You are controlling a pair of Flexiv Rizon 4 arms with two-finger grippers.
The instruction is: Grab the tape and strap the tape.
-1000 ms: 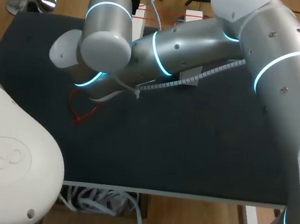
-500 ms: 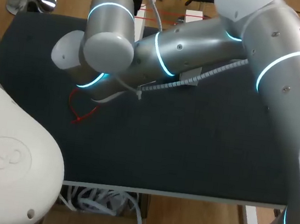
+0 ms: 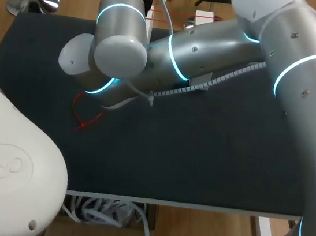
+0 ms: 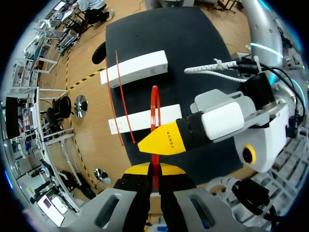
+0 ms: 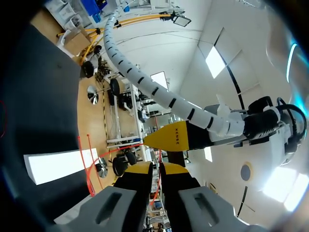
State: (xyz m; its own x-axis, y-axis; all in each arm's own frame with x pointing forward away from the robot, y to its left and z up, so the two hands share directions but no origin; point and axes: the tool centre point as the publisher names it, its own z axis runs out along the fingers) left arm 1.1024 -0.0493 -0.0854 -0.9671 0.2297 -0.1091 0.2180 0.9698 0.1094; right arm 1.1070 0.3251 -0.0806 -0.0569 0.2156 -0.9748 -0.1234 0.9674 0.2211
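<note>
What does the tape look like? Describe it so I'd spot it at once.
Find the black table, then the white rectangular bar lying closest to the left claw. Across that bar runs a thin red strap, its end pinched in that claw. It is bright red and ribbon-thin, while the things beside it are chunky and white.
</note>
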